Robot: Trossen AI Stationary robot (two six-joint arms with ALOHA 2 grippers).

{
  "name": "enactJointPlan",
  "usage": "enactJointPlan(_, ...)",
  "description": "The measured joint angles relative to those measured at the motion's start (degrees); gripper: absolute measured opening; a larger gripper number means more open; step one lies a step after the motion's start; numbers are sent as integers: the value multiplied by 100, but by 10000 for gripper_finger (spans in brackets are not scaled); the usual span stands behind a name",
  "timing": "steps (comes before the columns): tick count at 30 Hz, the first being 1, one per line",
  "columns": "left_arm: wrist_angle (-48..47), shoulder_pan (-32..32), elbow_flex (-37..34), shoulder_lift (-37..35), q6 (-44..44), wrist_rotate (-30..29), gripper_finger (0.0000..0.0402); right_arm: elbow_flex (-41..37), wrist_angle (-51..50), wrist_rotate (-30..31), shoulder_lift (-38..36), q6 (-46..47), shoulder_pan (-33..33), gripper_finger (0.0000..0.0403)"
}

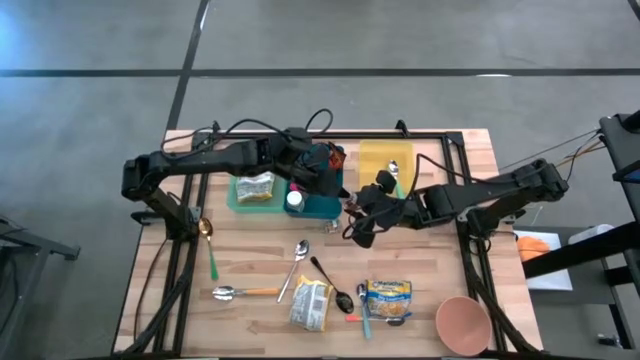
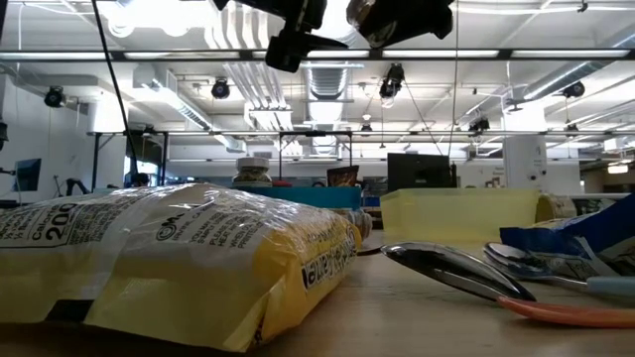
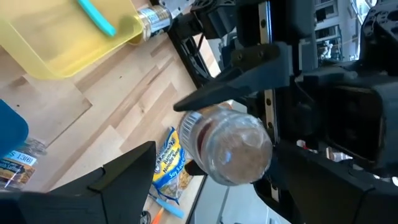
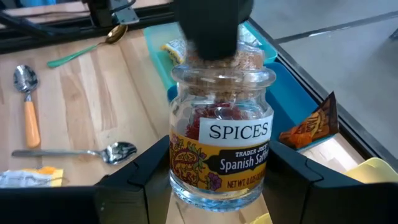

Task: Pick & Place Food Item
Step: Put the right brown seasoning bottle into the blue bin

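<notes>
table (image 1: 250, 262): wood | bins 12 o'clock: teal (image 1: 322, 209), yellow (image 1: 374, 160) | spoons (image 1: 299, 262) centre | packets (image 1: 311, 303) 6 | bowl (image 1: 463, 322) 5

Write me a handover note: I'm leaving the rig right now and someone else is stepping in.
Right gripper: shut on the jar, held off the table beside the blue bin.
Left gripper: open, close to the jar, holding nothing.
Done: jar picked up.
Left: set it down and release; where it should go is not evident.
</notes>
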Motion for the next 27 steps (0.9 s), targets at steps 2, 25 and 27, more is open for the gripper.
enactJointPlan(2, -9, 0, 0, 0, 37, -54, 341, 0, 123, -54, 0, -73, -7, 187)
enactJointPlan(25, -35, -101, -256, -2, 567, -340, 259, 17, 505, -290, 338, -162, -132, 187)
enactJointPlan(27, -45, -101, -256, -2, 625, -342, 221, 26, 505, -290, 362, -165, -132, 187)
